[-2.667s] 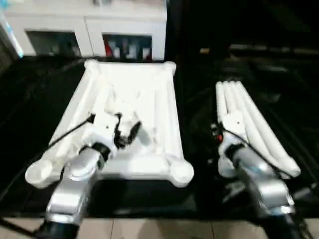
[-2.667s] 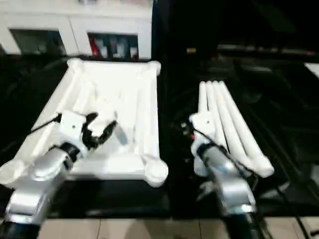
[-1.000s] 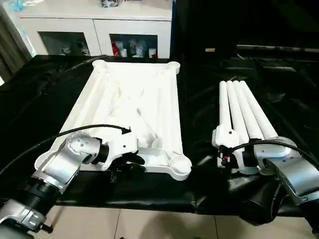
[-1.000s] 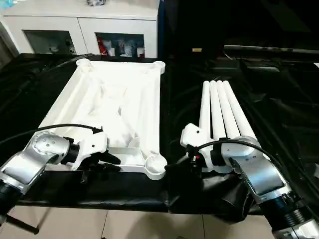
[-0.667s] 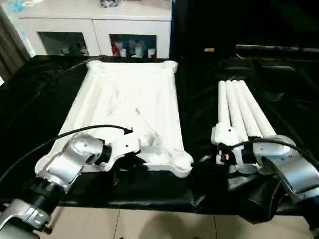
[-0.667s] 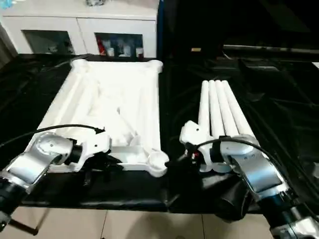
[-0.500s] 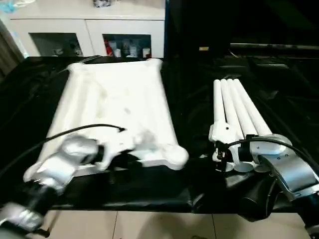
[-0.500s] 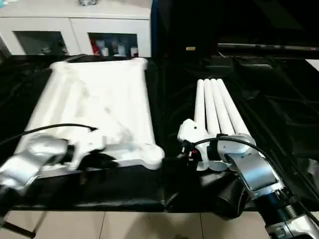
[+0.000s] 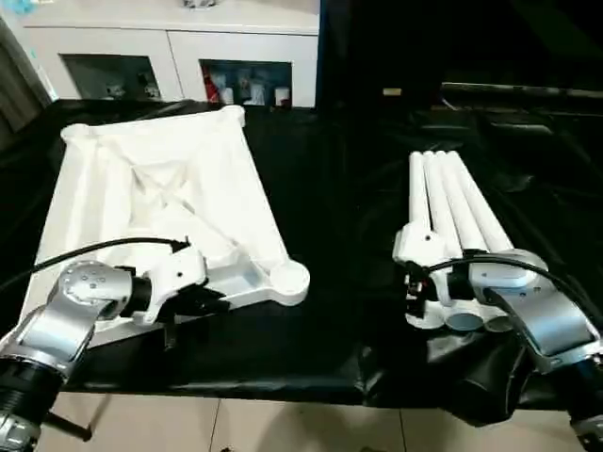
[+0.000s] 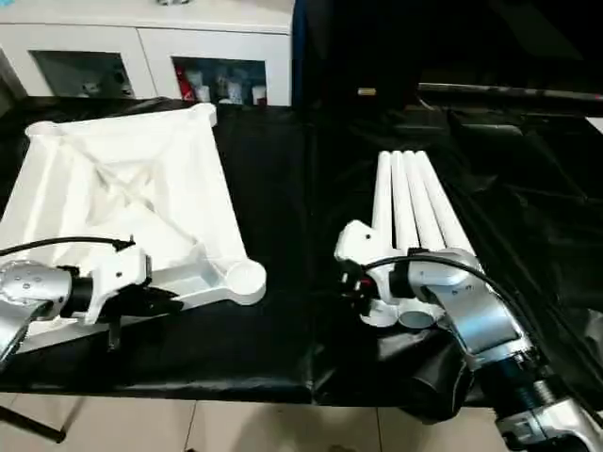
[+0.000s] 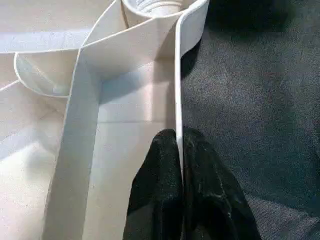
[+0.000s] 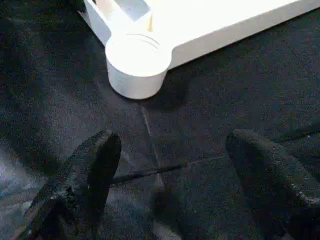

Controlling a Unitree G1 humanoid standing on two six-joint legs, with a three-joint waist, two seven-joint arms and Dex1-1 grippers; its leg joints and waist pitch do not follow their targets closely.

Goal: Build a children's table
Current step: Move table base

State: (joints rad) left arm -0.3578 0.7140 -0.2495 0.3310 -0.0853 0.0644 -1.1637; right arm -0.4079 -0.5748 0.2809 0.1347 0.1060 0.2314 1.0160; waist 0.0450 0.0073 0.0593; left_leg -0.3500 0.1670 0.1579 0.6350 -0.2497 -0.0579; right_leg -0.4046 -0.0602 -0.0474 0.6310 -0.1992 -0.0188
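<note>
Tabletop (image 9: pixel 160 202): underside up on the left half of the black-covered worktop (image 9: pixel 330 235), skewed, one round socket (image 9: pixel 288 278) at its near right corner.
Legs (image 9: pixel 450 212): four white tubes side by side on the right half of the worktop, well apart from the tabletop, open ends toward the near edge.
Left gripper (image 11: pixel 178 145): fingers pressed together on the thin rim wall at the tabletop's near edge, beside the socket corner.
Left arm: silver forearm coming in from the near left corner, lying low and pointing right along the near edge.
Right gripper (image 12: pixel 170 160): fingers spread wide, nothing between them, over bare black cover.
Right arm: forearm in from the near right, wrist just in front of the legs' near ends, gripper pointing left toward the tabletop.
Left wrist view: ribs and the rim pinch close up.
Right wrist view: socket corner seen across the cloth.
Head views: white cabinet (image 9: pixel 179 47) behind the worktop.
Writing: none readable.
</note>
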